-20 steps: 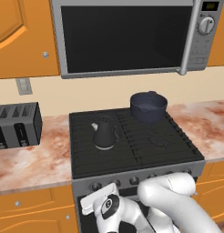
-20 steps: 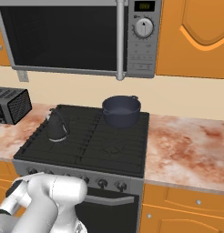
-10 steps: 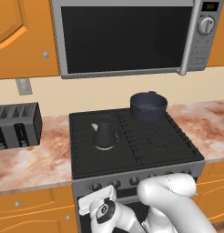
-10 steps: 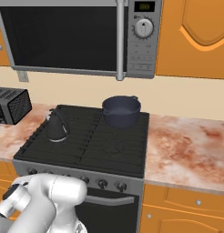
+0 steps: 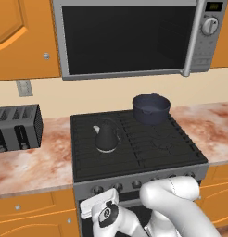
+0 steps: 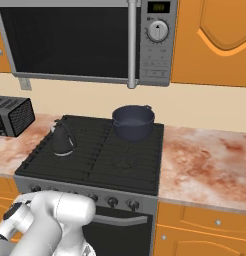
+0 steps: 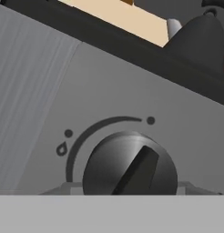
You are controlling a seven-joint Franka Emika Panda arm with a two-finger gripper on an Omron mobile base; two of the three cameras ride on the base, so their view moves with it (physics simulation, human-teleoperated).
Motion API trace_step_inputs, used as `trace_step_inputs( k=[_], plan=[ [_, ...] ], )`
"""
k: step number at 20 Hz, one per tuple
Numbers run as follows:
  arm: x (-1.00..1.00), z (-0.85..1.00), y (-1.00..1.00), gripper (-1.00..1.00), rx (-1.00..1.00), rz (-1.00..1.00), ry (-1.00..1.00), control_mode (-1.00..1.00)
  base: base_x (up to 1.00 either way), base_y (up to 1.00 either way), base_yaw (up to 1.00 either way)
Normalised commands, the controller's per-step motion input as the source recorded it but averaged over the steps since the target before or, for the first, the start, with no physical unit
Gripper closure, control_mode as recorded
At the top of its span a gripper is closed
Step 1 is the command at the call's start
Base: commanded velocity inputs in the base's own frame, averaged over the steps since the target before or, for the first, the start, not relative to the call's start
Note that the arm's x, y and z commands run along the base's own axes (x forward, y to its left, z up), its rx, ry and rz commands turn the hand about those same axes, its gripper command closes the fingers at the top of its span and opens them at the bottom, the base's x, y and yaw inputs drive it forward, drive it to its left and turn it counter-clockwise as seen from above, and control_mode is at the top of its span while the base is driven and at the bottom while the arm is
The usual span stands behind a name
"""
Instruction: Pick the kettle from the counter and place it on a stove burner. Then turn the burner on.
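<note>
Kettle (image 5: 106, 137) on stove burner (image 5: 103, 150)

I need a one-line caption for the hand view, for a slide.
Close view of a stove knob on the grey front panel, kettle above.

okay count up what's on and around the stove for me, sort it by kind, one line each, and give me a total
Kettle: 1, on the front left grate of the cooktop.
Pot: 1, dark blue, on a rear burner.
Toaster: 1, on the counter left of the stove.
Microwave: 1, above the stove.
Total: 4
</note>
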Motion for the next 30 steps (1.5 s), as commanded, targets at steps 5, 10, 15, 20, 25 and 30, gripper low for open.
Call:
trace_step_inputs(
  k=[5,10,15,20,25,30],
  plan=[
    [-0.02,0.16,0.00,1.00,0.00,0.00,-0.13,-1.00,0.00,0.00,0.00],
    [-0.05,0.20,0.11,1.00,-0.01,0.00,-0.22,-1.00,0.00,0.00,0.00],
    [0.00,0.24,0.46,1.00,-0.08,0.00,-0.29,-1.00,0.00,0.00,0.00],
    [0.00,0.17,0.47,1.00,-0.05,-0.08,-0.27,-1.00,0.00,0.00,0.00],
    [0.00,0.00,0.03,1.00,0.00,-0.01,0.00,-1.00,0.00,0.00,0.00],
    [0.00,0.01,0.25,1.00,-0.13,0.04,-0.13,-1.00,0.00,0.00,0.00]
  ],
)
